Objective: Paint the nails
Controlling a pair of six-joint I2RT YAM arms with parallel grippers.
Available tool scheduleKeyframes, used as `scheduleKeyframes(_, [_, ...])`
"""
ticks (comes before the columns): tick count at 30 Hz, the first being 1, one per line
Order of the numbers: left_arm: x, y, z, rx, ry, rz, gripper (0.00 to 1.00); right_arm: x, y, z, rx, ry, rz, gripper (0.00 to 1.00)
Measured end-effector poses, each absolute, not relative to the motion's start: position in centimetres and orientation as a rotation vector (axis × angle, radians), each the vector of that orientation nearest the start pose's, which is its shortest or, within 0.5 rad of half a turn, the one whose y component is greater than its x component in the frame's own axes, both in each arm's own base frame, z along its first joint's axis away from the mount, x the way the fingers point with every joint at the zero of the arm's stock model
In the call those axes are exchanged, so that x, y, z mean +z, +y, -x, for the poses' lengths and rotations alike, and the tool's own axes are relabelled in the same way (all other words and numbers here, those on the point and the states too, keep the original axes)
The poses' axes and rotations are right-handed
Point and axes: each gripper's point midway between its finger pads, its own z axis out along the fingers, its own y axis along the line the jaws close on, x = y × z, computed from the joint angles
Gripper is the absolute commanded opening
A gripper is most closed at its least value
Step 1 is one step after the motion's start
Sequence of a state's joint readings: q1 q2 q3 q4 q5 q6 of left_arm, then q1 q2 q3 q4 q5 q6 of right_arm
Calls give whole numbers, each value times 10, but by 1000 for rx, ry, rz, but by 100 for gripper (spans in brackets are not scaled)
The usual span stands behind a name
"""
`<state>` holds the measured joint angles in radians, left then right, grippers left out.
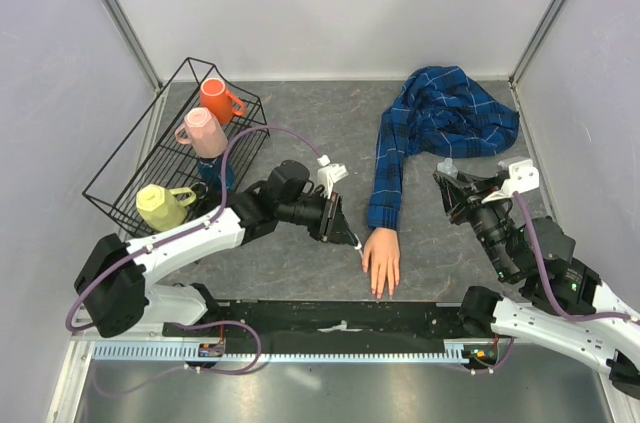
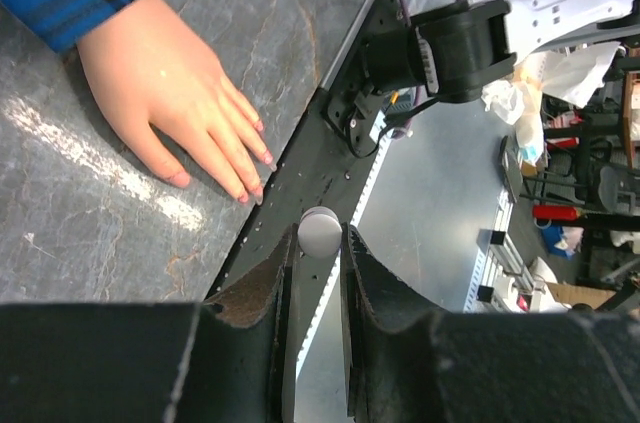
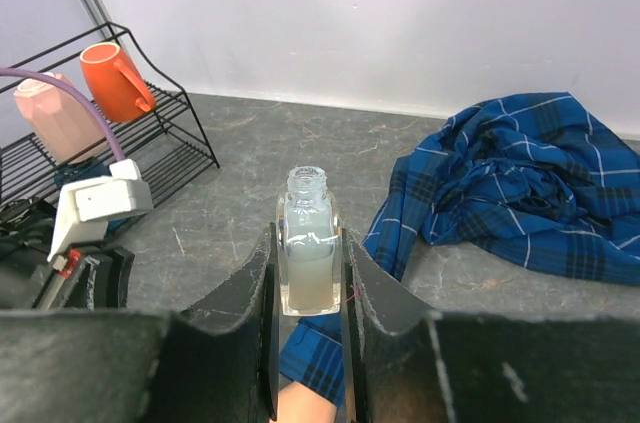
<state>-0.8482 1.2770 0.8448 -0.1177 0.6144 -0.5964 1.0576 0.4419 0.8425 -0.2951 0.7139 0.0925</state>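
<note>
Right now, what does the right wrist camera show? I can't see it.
The right fingers clamp a small clear bottle, uncapped, holding pale liquid. Behind lie a crumpled blue plaid shirt at right and a black wire rack with an orange mug at left.

You had the nails [image 2: 266, 157] at the fingertips of a pale peach mannequin hand [image 1: 381, 259] that lay flat, palm down, on the grey table [image 1: 300, 263], its fingers close together and pointing at the near black strip [image 1: 300, 318]. In your left wrist view they looked small and pinkish; from overhead they were too small to judge
</note>
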Motion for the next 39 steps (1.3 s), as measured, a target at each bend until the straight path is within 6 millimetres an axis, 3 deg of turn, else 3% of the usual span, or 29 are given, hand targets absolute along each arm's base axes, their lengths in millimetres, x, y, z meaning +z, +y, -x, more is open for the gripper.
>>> scheduleKeyframes(12, [153,-347,-132,-1485,2315,-703,2,352,121,-198,370,1516,169,0])
scheduleKeyframes(22, [117,-353,-134,-1471,2400,-682,2,354,121,-197,372,1510,176,0])
scheduleKeyframes(39, [85,-355,-138,-1399,2422,-656,2,356,122,-194,391,1500,196,0])
